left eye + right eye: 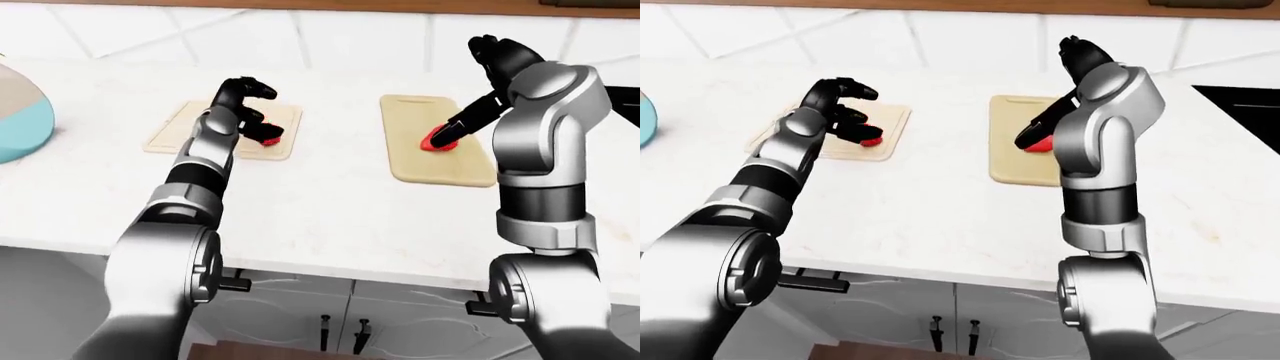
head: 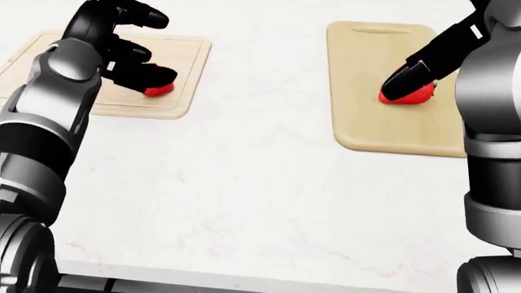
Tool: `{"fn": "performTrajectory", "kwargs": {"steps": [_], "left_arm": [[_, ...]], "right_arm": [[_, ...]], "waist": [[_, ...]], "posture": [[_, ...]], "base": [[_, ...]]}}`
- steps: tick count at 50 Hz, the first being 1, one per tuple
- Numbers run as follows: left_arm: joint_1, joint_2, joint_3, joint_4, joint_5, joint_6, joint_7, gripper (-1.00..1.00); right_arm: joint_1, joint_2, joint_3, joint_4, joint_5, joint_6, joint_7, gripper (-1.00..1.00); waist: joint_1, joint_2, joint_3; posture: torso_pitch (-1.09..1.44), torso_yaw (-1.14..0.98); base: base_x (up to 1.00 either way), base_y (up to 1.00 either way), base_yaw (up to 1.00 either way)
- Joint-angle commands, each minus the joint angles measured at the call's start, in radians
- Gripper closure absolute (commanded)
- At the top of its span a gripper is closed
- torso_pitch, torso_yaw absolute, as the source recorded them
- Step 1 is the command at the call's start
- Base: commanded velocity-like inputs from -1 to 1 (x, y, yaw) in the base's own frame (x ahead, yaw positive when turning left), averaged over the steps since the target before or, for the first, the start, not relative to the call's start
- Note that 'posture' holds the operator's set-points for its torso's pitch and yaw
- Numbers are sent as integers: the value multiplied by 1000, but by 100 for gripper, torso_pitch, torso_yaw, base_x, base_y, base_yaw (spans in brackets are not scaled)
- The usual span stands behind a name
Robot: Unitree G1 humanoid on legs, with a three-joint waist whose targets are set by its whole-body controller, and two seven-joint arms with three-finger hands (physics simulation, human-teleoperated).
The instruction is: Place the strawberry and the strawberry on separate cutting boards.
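Left hand (image 2: 130,46) open above strawberry (image 2: 159,89) on left cutting board (image 2: 183,67).

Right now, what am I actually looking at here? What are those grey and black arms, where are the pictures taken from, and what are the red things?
This is a simulated humanoid robot, seen through cameras on its own head, so you look out over its arms. One picture looks steeply down at the white counter; the two eye views sit side by side and show nearly the same wider scene.

Two wooden cutting boards lie on the counter. The left board carries one strawberry, and the right board carries the other strawberry.

The left hand has its fingers spread open just above its berry, which lies on the board. The right hand has its dark fingers on top of its berry; whether they grip it cannot be told.

A pale blue bowl-like shape shows at the left edge of the left-eye view.
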State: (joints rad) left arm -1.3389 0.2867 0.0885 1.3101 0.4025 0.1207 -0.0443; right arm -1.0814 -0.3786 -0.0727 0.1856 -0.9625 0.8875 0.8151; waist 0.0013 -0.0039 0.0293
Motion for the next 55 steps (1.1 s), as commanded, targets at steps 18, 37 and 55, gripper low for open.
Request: {"fn": "performTrajectory", "kwargs": {"steps": [18,37,55], "left_arm": [[-72,79,19,-358,-103,115,-111,-66],[188,169,70,-1219,-125,554,-268,-100],[513,263,234,-1785,-237,870,-262,-100]], "right_arm": [[-23,-84,-14,-275,-165,66,267,-100],[73,-323,-200,-691,-372,110,788,-100],[524,-664,-511,-1066,-66,441,793,-100]], "waist": [[-3,1,-20],[-10,5,8],[-2,-10,14]], "posture": [[0,0],[0,0],[0,0]], "base": [[0,0,0],[0,0,0],[0,0,0]]}}
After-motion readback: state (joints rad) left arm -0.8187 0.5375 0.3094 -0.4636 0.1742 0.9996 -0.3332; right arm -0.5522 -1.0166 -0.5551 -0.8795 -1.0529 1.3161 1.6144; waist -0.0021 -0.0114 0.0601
